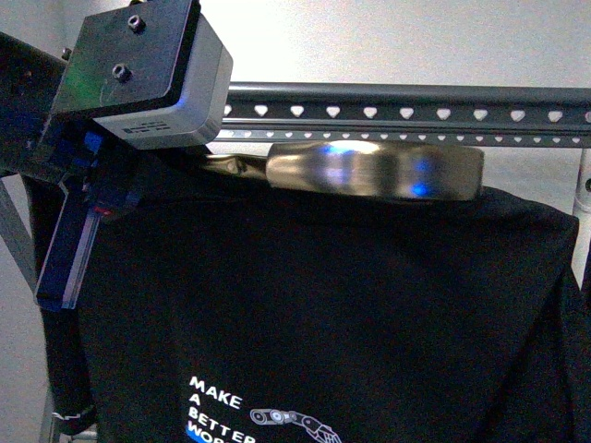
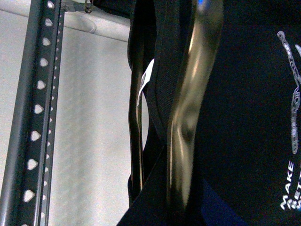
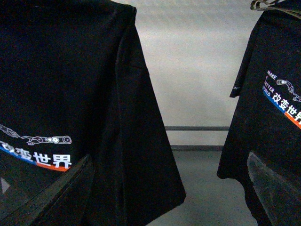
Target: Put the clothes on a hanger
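The black T-shirt (image 1: 323, 305) with white "MAKE A BETTER WORLD" print hangs on a shiny, blurred coat hanger (image 1: 379, 173), just below the grey drying rack's rail (image 1: 406, 112) with heart-shaped holes. My left arm (image 1: 138, 74) reaches in from the upper left. In the left wrist view my left gripper (image 2: 175, 214) is shut on the coat hanger (image 2: 194, 103), with the shirt (image 2: 249, 117) around it and the rail (image 2: 35, 117) beside it. My right gripper (image 3: 164, 197) is open and empty, its fingers (image 3: 47, 197) either side of a gap between two hanging shirts.
The right wrist view shows one printed black T-shirt (image 3: 70, 94) and a second alike one (image 3: 275, 94) hanging apart, with a low grey bar (image 3: 197, 128) and grey floor (image 3: 202, 188) between them. A rack upright (image 1: 584, 189) stands at the far right.
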Controlling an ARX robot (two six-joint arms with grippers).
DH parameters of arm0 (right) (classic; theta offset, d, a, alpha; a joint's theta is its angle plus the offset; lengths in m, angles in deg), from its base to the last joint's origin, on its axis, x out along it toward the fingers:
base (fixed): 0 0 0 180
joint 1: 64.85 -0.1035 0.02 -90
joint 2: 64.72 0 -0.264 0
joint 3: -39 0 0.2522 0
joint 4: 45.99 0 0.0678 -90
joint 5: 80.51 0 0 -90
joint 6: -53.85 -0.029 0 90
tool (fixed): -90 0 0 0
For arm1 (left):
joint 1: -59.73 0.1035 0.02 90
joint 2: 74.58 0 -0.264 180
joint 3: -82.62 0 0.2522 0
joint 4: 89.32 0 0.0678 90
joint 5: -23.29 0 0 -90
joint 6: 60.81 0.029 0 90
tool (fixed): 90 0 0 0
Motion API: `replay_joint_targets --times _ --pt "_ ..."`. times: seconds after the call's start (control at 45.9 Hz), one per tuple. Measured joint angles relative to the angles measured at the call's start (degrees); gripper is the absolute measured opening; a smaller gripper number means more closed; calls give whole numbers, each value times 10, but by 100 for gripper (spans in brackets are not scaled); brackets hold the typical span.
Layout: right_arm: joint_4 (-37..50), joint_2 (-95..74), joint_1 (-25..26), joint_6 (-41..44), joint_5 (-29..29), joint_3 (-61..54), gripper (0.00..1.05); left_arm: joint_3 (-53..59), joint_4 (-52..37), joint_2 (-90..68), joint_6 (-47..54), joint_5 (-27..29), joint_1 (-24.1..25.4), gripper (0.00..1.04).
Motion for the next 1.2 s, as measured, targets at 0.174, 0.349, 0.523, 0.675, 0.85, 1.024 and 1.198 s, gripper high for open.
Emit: replay_joint_targets --times 0.174,0.349,0.523,0.675,0.85,1.024,1.198 --pt "0 0 0 0 0 0 97 3 0 0 1 3 0 4" --pt "0 0 0 0 0 0 97 3 0 -1 1 3 0 4" --pt "-34 -18 21 -36 64 14 97 3 0 -1 1 4 0 4" --pt "45 -264 160 -41 284 134 97 3 0 -1 2 6 0 4" --pt "108 -418 159 189 336 256 97 4 0 -2 3 8 1 4" --pt "-11 -584 141 722 396 395 97 4 0 -3 3 8 1 4" --pt "-50 -667 73 908 350 508 97 4 0 -3 3 8 1 4"
